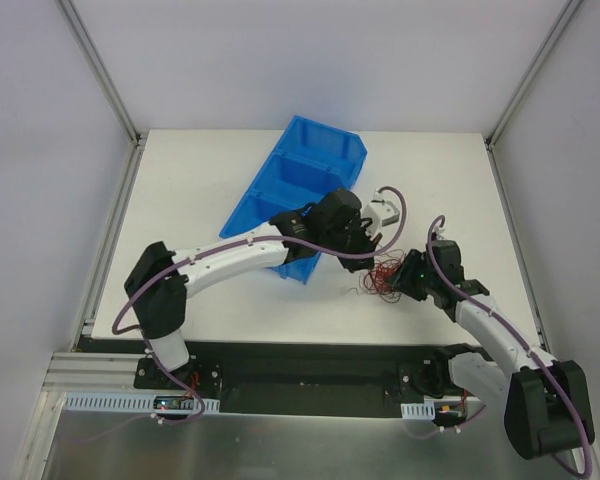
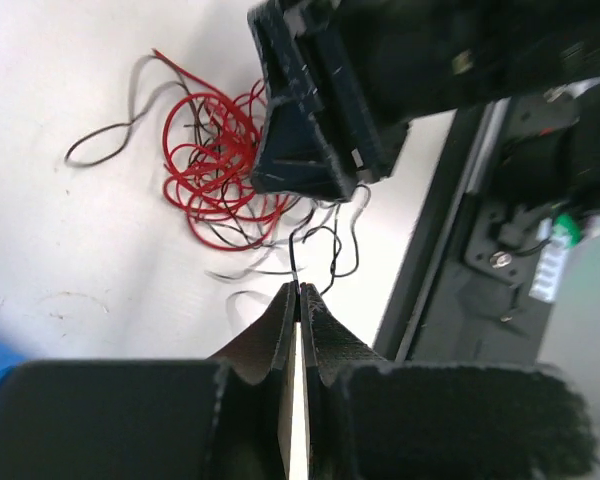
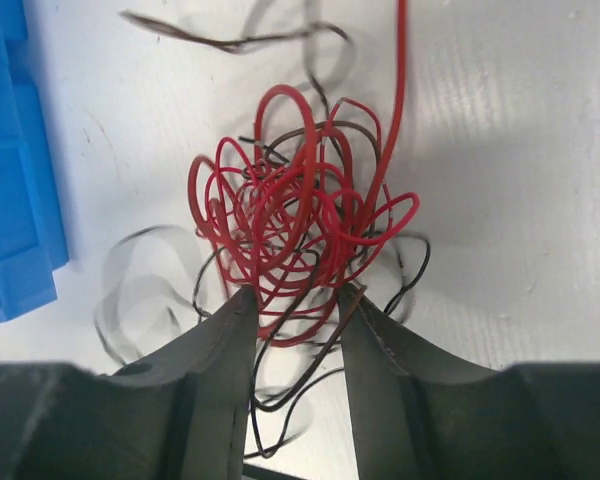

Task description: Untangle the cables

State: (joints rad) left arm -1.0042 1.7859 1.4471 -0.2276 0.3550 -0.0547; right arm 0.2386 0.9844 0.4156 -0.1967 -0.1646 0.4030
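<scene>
Above table (image 1: 200, 180), left fingers (image 2: 265, 340) pinch black strand (image 2: 294, 262), probably; right fingers (image 3: 220, 370) half-open astride cables (image 3: 290, 230).

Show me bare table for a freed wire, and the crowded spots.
Free: table right of the blue bin to the edge; the back left corner beside the bin; the front strip left of the cables. Crowded: the tangle, with left tool and right tool on it.
</scene>
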